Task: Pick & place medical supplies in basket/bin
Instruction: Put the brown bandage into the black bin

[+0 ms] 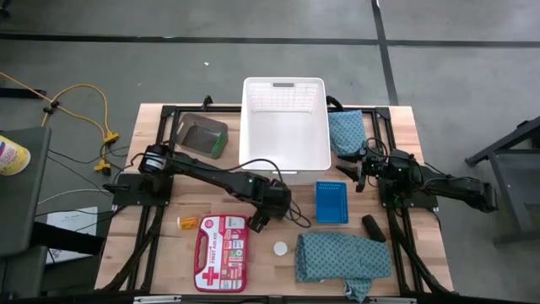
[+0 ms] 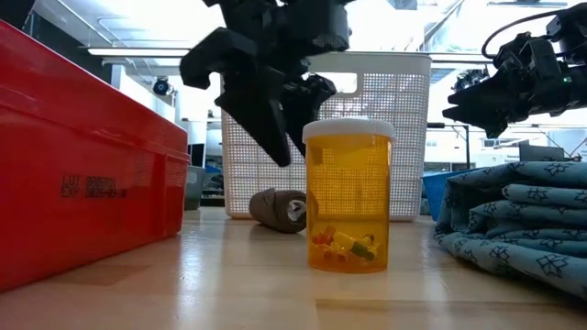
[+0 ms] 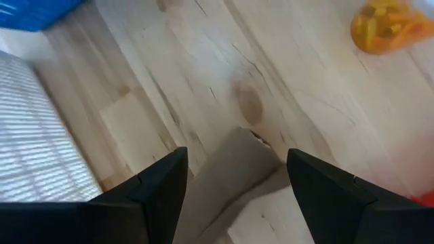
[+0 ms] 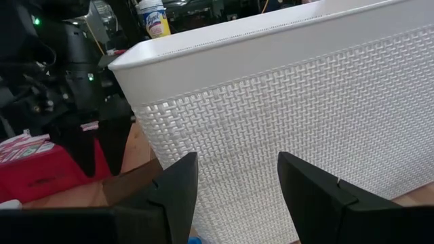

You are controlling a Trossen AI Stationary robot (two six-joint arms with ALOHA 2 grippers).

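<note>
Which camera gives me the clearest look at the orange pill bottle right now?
The low view: the orange bottle stands upright in the foreground, white cap on, small pieces visible inside. In the high view only its white cap shows from above. The left wrist view catches a blurred orange edge; the right wrist view misses it.

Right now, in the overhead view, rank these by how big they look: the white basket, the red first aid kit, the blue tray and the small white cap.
Largest to smallest in the high view:
1. white basket
2. red first aid kit
3. blue tray
4. small white cap
The kit clearly outsizes the tray, so no ties.
</note>
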